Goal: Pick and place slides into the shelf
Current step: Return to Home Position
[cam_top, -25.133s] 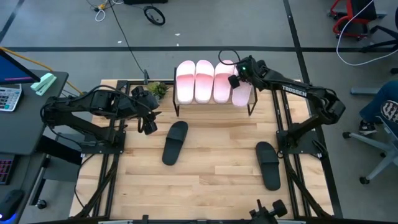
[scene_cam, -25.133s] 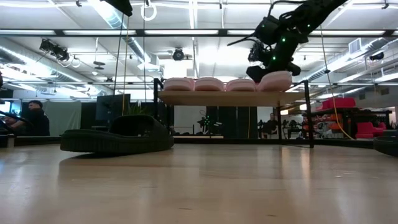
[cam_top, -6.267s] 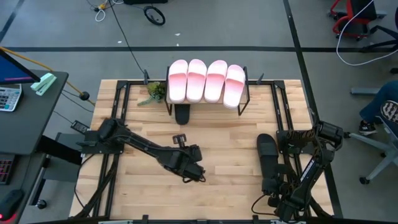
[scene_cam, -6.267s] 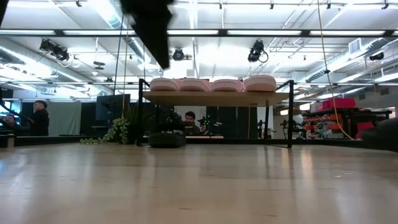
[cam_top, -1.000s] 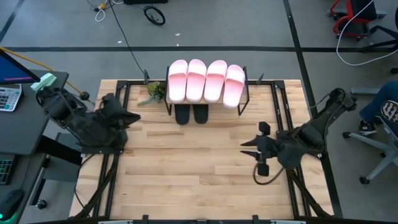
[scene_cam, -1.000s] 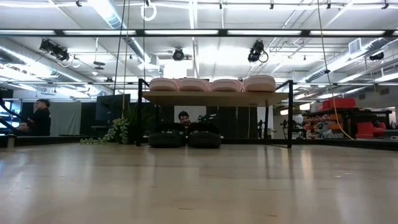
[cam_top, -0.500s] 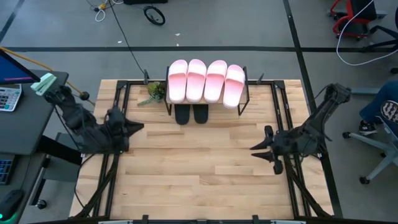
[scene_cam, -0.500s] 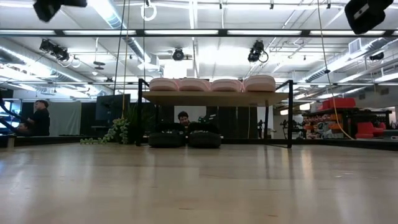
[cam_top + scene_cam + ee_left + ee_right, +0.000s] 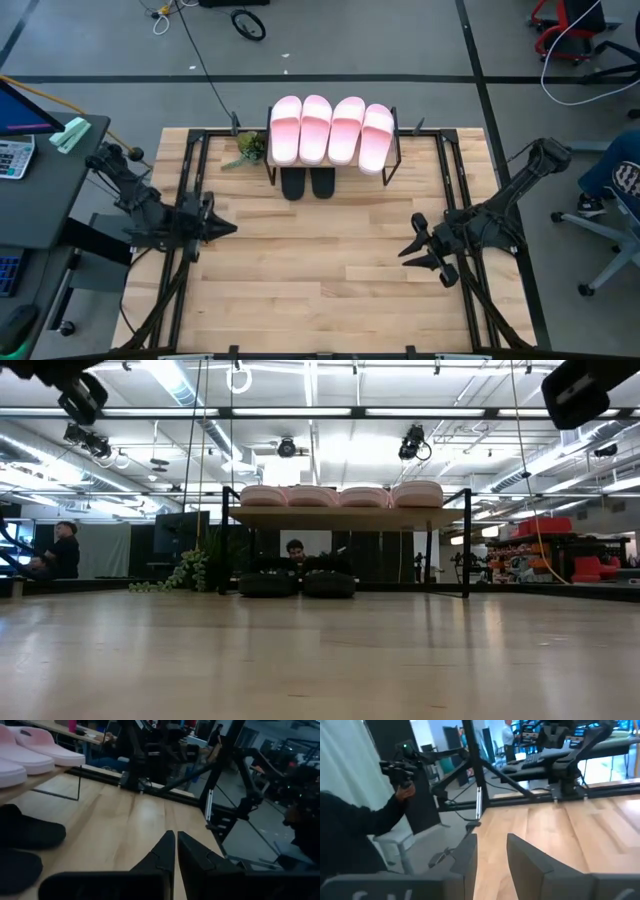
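One camera hangs overhead, looking straight down on the whole table (image 9: 330,270). Another sits at tabletop height, facing level across to the shelf (image 9: 345,517), at twelve o'clock from above. Both wrist cameras ride high over the table, facing inward.

From above, the grey floor (image 9: 400,40) around me is crossed by black tape lines (image 9: 300,78), with a dark desk (image 9: 40,200) at the left edge and a red chair (image 9: 560,25) in the upper right corner. Looking level across the room, I have long ceiling light strips (image 9: 330,412) along the top and a person (image 9: 62,548) at the far left.
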Tool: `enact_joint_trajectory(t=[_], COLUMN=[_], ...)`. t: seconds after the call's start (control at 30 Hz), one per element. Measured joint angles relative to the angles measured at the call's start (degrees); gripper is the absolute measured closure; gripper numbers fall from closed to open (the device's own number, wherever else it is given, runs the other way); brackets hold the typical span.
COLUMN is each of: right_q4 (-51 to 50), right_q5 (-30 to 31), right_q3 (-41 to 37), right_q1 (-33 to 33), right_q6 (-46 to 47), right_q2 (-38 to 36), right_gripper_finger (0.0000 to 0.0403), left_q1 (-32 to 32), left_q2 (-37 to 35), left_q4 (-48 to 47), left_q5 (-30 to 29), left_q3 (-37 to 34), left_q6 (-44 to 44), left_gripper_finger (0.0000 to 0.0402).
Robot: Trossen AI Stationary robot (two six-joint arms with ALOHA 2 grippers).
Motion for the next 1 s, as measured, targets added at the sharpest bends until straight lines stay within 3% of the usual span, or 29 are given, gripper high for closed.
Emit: enact_joint_trajectory(t=[0.2, 0.53, 1.0], right_q4=[0.52, -2.40, -0.46], right_q5=[-6.96, -7.02, -10.50], right_q3=[0.01, 0.01, -3.27], right_q1=[-2.27, -5.24, -25.23], right_q6=[-5.72, -7.93, -1.66], right_q2=[-1.96, -3.93, -4.03], right_gripper_finger=[0.0293, 0.0293, 0.0293], left_q1=[0.11, 0.77, 6.43], left_q2=[-3.30, -13.09, -16.62], left_q4=[0.67, 1.17, 2.08], left_q5=[0.29, 0.94, 0.78], left_q3=[-4.11, -7.44, -7.64], left_q6=[1.69, 6.42, 9.58], left_gripper_finger=[0.0370, 0.0361, 0.0369])
